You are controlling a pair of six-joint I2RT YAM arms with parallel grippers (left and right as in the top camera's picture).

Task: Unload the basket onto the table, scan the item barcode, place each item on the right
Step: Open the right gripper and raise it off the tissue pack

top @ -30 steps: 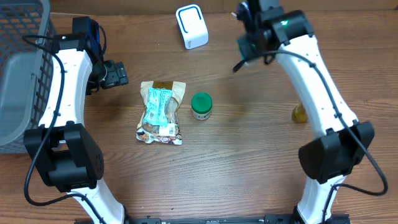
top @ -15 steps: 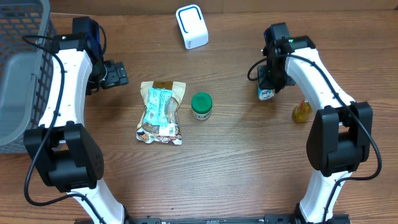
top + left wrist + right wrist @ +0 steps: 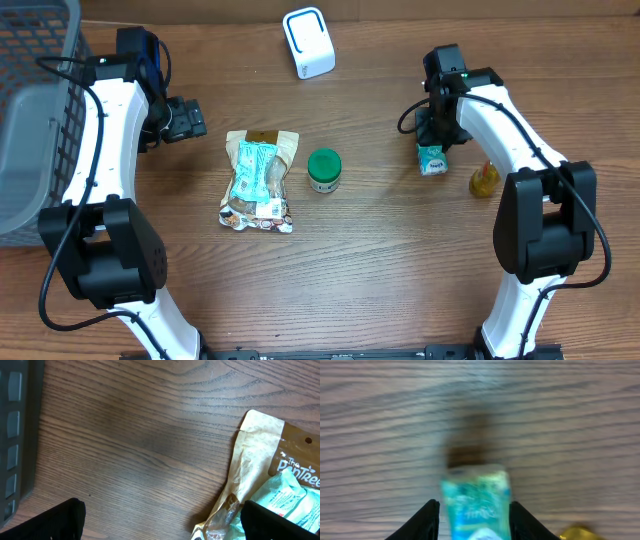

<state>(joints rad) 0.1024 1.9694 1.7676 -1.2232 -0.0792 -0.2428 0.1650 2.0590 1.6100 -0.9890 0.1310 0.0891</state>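
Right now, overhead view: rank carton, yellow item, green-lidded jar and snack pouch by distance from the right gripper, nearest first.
1. carton, at the right gripper fingertips.
2. yellow item, beside the carton.
3. green-lidded jar, in the middle.
4. snack pouch, past the jar.

Your left arm (image 3: 100,130) stretches forward along the left side, and the left gripper (image 3: 188,118) is turned inward with its jaws spread wide. Your right arm (image 3: 510,125) folds inward, and the right gripper (image 3: 432,140) points straight down, jaws partly apart.
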